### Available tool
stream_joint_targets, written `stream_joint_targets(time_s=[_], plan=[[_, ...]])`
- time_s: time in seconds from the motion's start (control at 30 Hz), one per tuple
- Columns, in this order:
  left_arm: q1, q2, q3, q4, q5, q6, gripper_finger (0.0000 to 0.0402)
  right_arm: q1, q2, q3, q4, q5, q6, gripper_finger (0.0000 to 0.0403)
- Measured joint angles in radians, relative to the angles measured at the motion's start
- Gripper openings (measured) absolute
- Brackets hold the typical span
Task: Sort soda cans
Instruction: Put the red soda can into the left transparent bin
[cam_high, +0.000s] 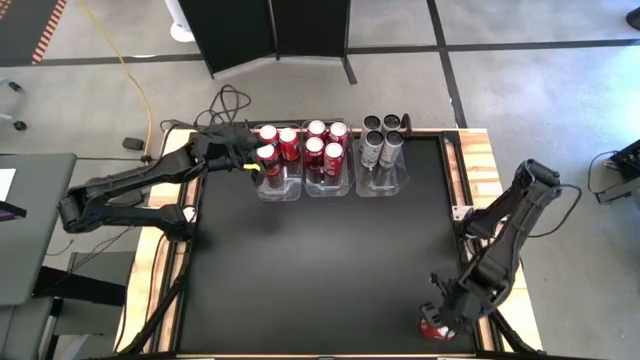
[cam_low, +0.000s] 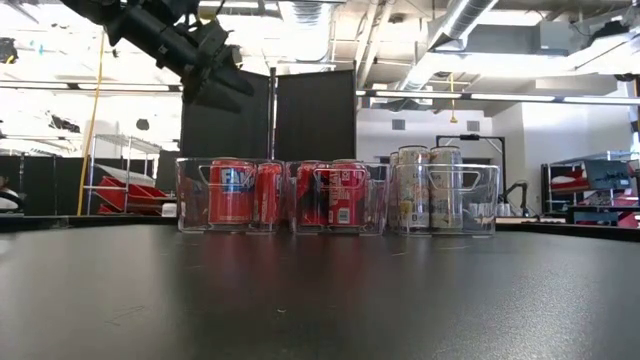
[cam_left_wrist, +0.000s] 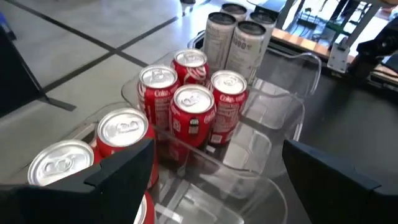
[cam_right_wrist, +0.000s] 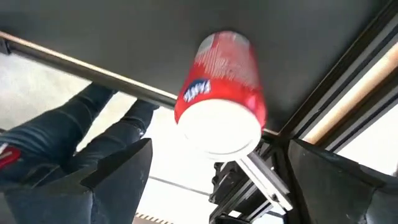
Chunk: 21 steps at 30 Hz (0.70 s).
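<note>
A dark desk (cam_high: 320, 260) is seen from above, with two dark robot arms reaching over it. On the left, the left arm stretches toward the far edge, and its tool (cam_high: 250, 166) hovers above the leftmost of three clear plastic bins (cam_high: 278, 186) that stand in a row along that edge. This tool is open and empty, its two dark fingers (cam_left_wrist: 121, 168) spread wide apart in the wrist view. The left bin holds three red soda cans (cam_high: 279, 147) with silver tops, standing upright. Just beside it, the middle bin (cam_high: 328, 184) holds four more red cans (cam_high: 325, 143), upright and packed close together. Next along, the right bin (cam_high: 381, 181) holds four silver-grey cans (cam_high: 383, 135), also upright. From desk height, all three bins stand side by side with the cans showing through their clear walls. Far to the right, well apart from the bins, the right arm bends down to the near right corner of the desk. Its tool (cam_high: 438, 317) is over a single red can (cam_high: 433, 328) at the desk's near edge. In the wrist view the fingers (cam_right_wrist: 118, 171) stand wide open on either side of this can (cam_right_wrist: 221, 93), not touching it. A person's legs in blue jeans (cam_right_wrist: 68, 143) show beyond the desk edge.
</note>
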Motion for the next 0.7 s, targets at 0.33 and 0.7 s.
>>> stream_joint_targets(time_s=[0.33,0.7], plan=[[0.011,0.000,0.004,0.006,-0.007,-0.001,0.0350,0.018,0.104,0.000,0.044,0.013,0.016,0.0400],[0.011,0.000,0.004,0.005,-0.025,-0.024,0.0350,0.019,0.168,0.000,0.030,0.021,0.017,0.0363]])
